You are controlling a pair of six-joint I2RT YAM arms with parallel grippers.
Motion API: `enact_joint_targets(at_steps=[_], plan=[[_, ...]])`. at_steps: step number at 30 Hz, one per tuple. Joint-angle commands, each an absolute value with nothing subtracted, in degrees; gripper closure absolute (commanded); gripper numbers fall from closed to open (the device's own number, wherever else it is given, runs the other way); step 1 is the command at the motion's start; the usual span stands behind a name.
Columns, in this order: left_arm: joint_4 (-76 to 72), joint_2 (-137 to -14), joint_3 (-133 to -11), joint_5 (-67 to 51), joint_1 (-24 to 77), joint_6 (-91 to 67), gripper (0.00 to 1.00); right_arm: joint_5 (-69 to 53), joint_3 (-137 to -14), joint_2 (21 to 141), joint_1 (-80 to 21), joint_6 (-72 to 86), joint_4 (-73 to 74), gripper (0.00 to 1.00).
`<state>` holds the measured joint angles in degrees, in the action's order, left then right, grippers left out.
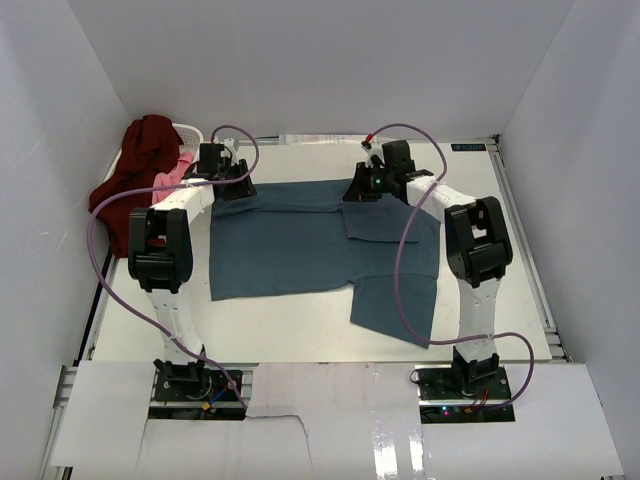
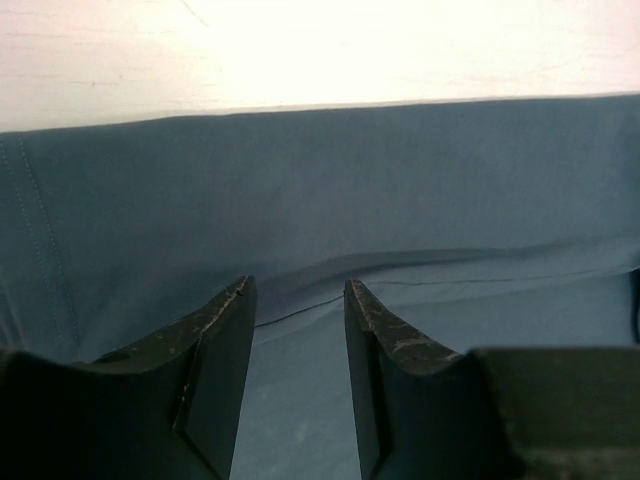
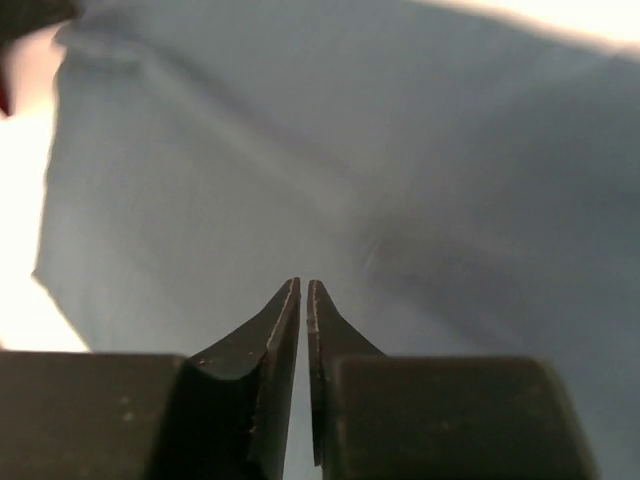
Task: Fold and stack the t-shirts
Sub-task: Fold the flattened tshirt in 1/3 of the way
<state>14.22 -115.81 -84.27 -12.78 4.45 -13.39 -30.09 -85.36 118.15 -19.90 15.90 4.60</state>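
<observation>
The left jaws are seen parted in the left wrist view, with a clear gap between the two fingers [image 2: 225, 330] and nothing clamped. The teal-blue t-shirt [image 2: 330, 190] is spread flat directly under and ahead of them, and a shallow crease runs across it just beyond the tips. Its straight edge is met further ahead, with bare pale worktop [image 2: 300, 50] past it.

The right jaws are shown clenched in the right wrist view, only a hairline slit being left between the fingers [image 3: 275, 340]. The same shirt fills the blurred picture ahead of them, and a small pucker sits just past the tips. Whether cloth is nipped cannot be told.

Counting is allowed only by the top view: two arms, the left arm [image 1: 160, 245] and the right arm [image 1: 478, 240], three t-shirts and one basket. Both sets of jaws are placed at the far edge of the one teal-blue shirt, well apart from each other. The maroon t-shirt [image 1: 140, 160] and the pink t-shirt [image 1: 175, 178] are shown only there, draped over the white laundry basket [image 1: 190, 130] to the left of the left jaws. The pink one lies just beside those jaws.
</observation>
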Motion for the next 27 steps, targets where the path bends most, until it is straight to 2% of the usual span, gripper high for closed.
enact_joint_targets(at_steps=[1,7,9,10,13,19,25,27], plan=[[17.0,-111.3,-84.6,-12.6,4.0,-10.0,0.49,-25.1,-92.4,122.1,-19.8,14.9,5.4,0.88],[18.5,-112.1,-85.1,-10.9,4.0,-7.5,0.54,-25.2,-99.5,128.6,-19.8,15.0,6.2,0.90],[19.0,-112.9,-85.4,-10.6,4.0,-6.2,0.60,-24.4,-100.8,130.4,-19.8,14.8,6.6,0.90],[19.9,-113.8,-85.5,-10.6,4.0,-5.9,0.68,-23.7,-101.2,131.0,-19.8,14.5,7.2,0.90],[21.4,-115.2,-85.9,-11.2,4.0,-4.9,0.76,-22.9,-102.5,133.4,-19.6,14.1,8.3,0.90],[24.3,-115.8,-85.5,-5.8,4.9,-0.5,0.80,-21.8,-103.7,136.8,-19.2,13.8,10.0,0.90],[24.7,-117.6,-84.2,1.3,5.4,2.9,0.77,-22.1,-102.0,136.7,-19.1,13.3,9.7,0.90],[25.0,-118.0,-84.3,3.0,5.9,3.0,0.54,-22.5,-101.3,136.3,-19.0,13.0,9.5,0.89]])
